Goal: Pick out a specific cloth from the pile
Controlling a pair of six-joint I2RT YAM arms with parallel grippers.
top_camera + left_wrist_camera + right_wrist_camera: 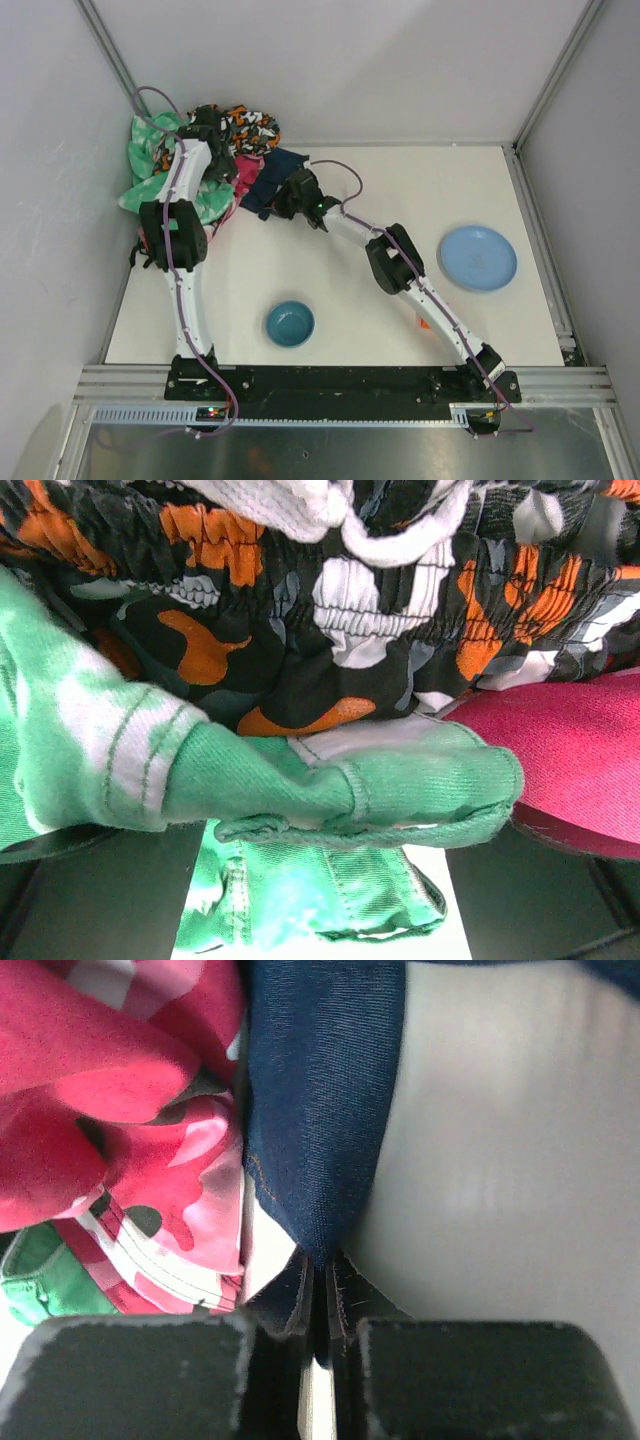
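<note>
At the far left corner of the table [400,190], the cloth [272,178], a plain dark navy piece, is pinched at its edge by the right gripper [288,198]. In the right wrist view the jaws are seen clamped tight on a thin fold of the fabric. The navy cloth lies on the right-hand flank of the pile [165,165], touching a pink patterned piece [110,1090], with its free part spread onto bare table.

The pile is entered from above by the left gripper [208,120]. Its fingers [90,900] are spread wide and nothing is gripped. Green-and-white tie-dye cloth [330,790] is bunched between them, and the orange-black-white print [300,630] lies just beyond.

The step in hand is judged to be the drawing-out of the navy cloth. It would best be pulled low and to the right, away from the heap, so that the pink piece is not dragged along. Only a narrow hem is held, and it could slip if jerked. The heap could be pressed down by the left gripper while the pull is made.
</note>
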